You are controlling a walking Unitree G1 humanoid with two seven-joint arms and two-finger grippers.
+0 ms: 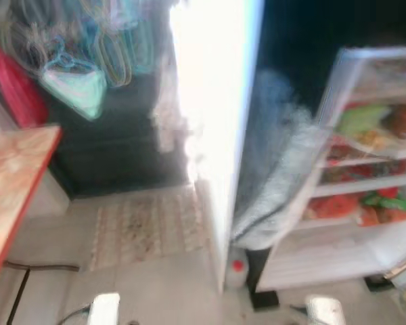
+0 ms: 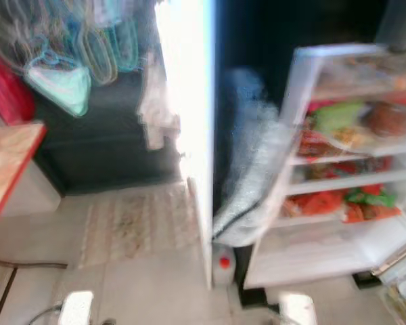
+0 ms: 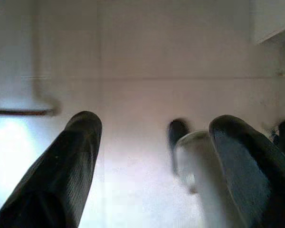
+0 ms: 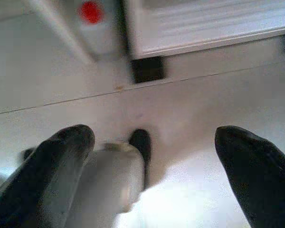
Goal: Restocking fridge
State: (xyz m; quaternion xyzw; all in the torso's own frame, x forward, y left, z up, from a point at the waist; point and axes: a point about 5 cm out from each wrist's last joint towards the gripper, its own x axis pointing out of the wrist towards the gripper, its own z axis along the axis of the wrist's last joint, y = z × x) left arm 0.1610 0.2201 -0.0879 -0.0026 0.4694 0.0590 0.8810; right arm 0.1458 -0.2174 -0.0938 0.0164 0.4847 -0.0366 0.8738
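The fridge (image 1: 355,257) stands open at the right, and the whole eye view is blurred. Its white shelves (image 1: 365,186) carry red and green packs of food (image 1: 375,203). The white door (image 1: 216,101) stands edge-on in the middle. A small bottle with a red cap (image 1: 238,266) sits on the floor at the door's foot. My left gripper (image 3: 154,156) hangs open over the pale floor, nothing between its fingers. My right gripper (image 4: 156,161) is open too, above the tiles near the fridge's base (image 4: 204,28).
A wooden table with a red edge (image 1: 13,183) is at the left. Hangers (image 1: 74,74) hang above a dark cabinet. A patterned rug (image 1: 149,223) lies on the floor ahead. A grey padded bundle (image 1: 277,169) hangs between door and shelves.
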